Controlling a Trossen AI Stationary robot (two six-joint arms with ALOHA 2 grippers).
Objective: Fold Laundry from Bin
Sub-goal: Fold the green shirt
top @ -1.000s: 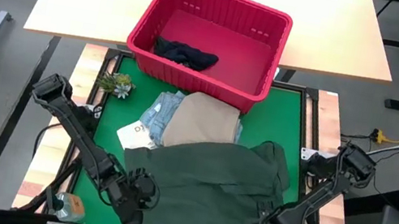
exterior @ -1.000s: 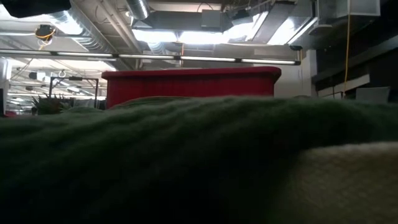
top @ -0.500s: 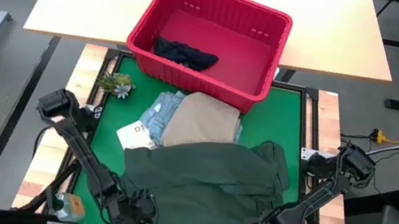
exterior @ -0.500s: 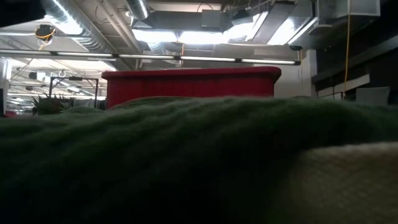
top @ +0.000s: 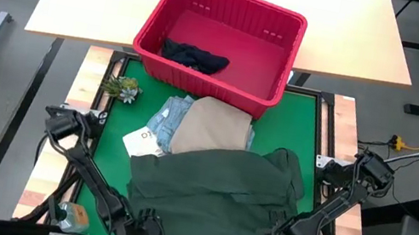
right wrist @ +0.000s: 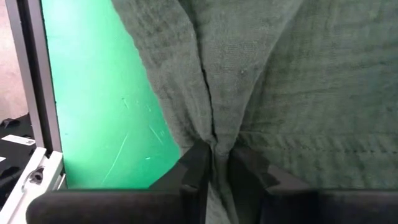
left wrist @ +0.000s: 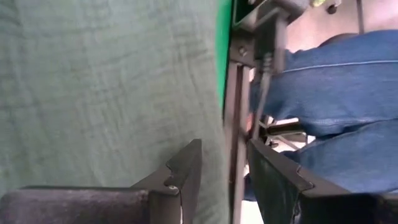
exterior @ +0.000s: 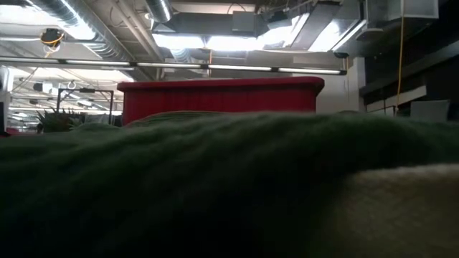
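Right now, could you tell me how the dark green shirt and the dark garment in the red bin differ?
The dark green shirt lies spread over the green mat, outside the red bin; the dark garment sits bunched on the bin's floor. The shirt covers far more area. The right gripper has its jaws pinched on a fold of the shirt; nothing touches the dark garment. Both are soft, dark cloth.

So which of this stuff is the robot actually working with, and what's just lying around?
Part of the job:
- olive shirt, pinched by the right gripper
- beige cloth
- jeans
- dark garment in the red bin

Lying about:
- small plant
- white bag
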